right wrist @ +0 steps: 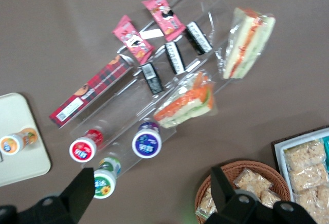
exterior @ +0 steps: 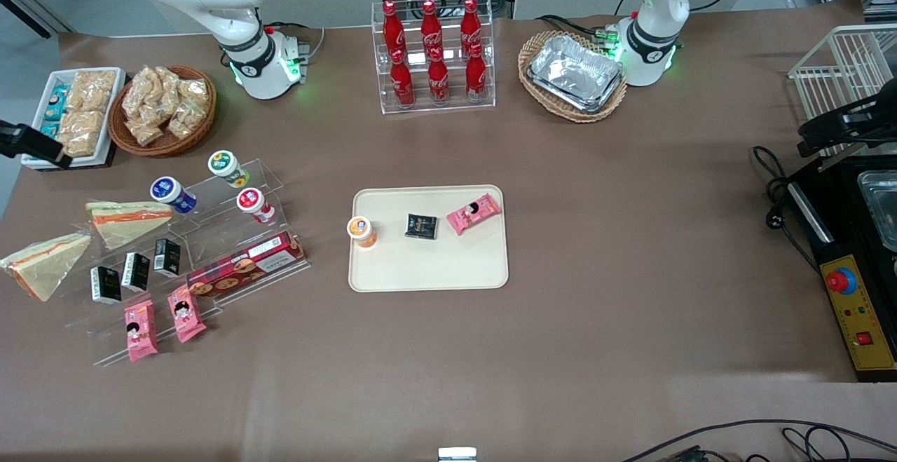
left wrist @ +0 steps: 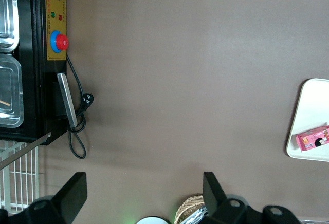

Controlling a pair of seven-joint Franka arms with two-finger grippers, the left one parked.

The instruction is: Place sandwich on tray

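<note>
- Hovering high above the snack display at the working arm's end of the table, the gripper (right wrist: 146,196) has its jaws spread apart and holds nothing.
- Nearest below it lies one sandwich (right wrist: 186,100), tilted against the clear acrylic stand (exterior: 210,238); a second wedge (right wrist: 245,41) lies just beside it on the table.
- Advised: descend square over the nearer wedge, close lightly across the bread faces, and avoid the yoghurt cups (right wrist: 147,140).
- Destination tray (exterior: 427,280) has bare space nearer the front camera.

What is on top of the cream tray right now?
On the tray: an orange-lidded cup, a black packet, a pink snack packet. No sandwich yet. The gripper hangs open over the snack display.
</note>
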